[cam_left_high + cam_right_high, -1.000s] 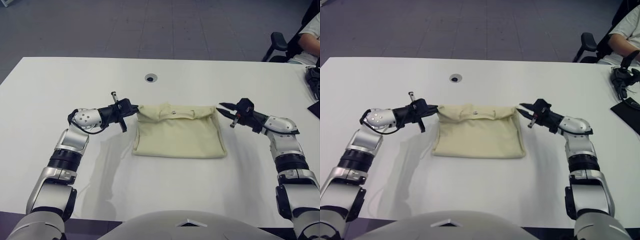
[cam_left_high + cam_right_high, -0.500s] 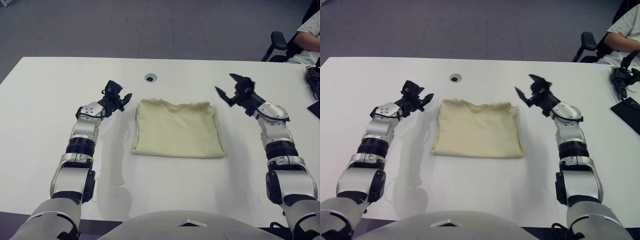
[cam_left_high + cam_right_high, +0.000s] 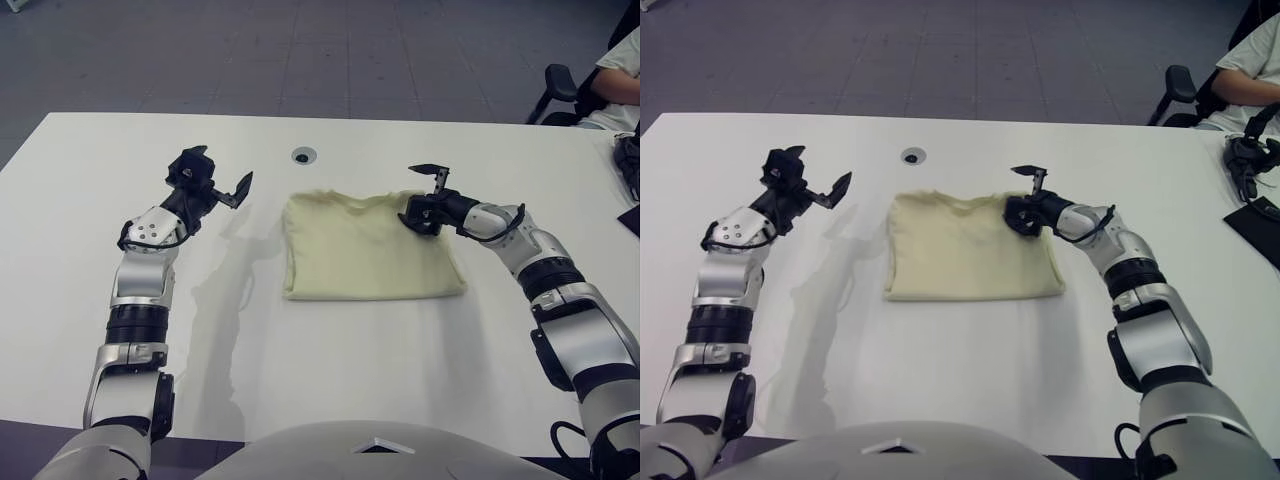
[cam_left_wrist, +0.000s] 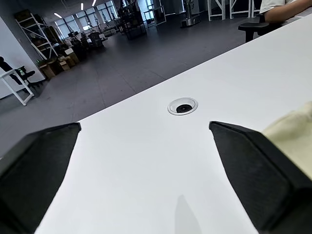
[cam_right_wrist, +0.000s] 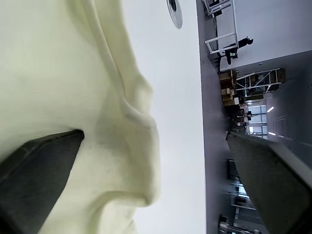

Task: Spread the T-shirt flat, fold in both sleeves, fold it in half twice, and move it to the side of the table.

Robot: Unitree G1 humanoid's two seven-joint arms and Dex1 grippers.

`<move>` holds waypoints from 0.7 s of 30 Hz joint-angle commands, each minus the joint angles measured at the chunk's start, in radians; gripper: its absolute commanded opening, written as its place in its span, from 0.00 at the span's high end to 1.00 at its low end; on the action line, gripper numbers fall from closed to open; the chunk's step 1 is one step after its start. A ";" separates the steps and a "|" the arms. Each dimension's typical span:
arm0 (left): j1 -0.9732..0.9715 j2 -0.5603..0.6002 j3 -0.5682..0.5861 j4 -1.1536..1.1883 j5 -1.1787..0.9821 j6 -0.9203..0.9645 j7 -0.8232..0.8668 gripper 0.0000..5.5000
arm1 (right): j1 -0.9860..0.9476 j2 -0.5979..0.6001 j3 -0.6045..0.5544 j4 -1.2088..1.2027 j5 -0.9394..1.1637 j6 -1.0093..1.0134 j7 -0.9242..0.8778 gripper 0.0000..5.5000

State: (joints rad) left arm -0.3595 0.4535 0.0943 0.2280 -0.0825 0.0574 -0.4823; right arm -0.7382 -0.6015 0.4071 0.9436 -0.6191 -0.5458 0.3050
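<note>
Two arms over a white table (image 3: pixel 330 350), one on each side of the shirt. T-shirt (image 3: pixel 365 248) is pale yellow, folded into a wide rectangle, and lies flat at the middle of the table, with the collar edge on the far side. It is not at the table's side.

Left gripper (image 3: pixel 218 172) is raised above the table, left of the shirt's far left corner and well apart from it. Its jaws are wide apart and hold nothing. Left wrist view shows both dark fingers (image 4: pixel 258 175) spread, with bare table between them.

Right gripper (image 3: pixel 412 192) sits at the shirt's far right corner. Its jaws are apart, with one finger sticking up and the other low at the cloth. No cloth is pinched; I cannot tell whether the low finger touches. Right wrist view shows rumpled folds of the shirt edge between the spread fingers (image 5: pixel 39 156).

Round cable hole (image 3: pixel 302 155) sits in the table just beyond the shirt. Black gear (image 3: pixel 1250 160) lies at the far right table edge.
</note>
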 commanded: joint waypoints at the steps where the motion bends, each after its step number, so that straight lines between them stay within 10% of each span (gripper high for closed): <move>1: 0.066 0.017 0.020 -0.120 -0.012 0.045 0.009 0.02 | 0.086 -0.137 0.060 0.021 -0.076 0.023 0.078 0.02; 11: 0.193 -0.011 0.005 -0.385 -0.005 0.099 0.031 0.02 | 0.625 -0.491 0.007 -0.967 0.602 0.131 0.635 0.02; 21: 0.286 -0.009 -0.041 -0.576 0.018 0.130 0.039 0.02 | 0.742 -0.333 0.094 -1.215 0.618 0.251 0.677 0.02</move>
State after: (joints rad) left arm -0.0949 0.4436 0.0672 -0.3225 -0.0727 0.1736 -0.4429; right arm -0.0139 -0.9786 0.4739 -0.2782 0.0554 -0.3079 0.9923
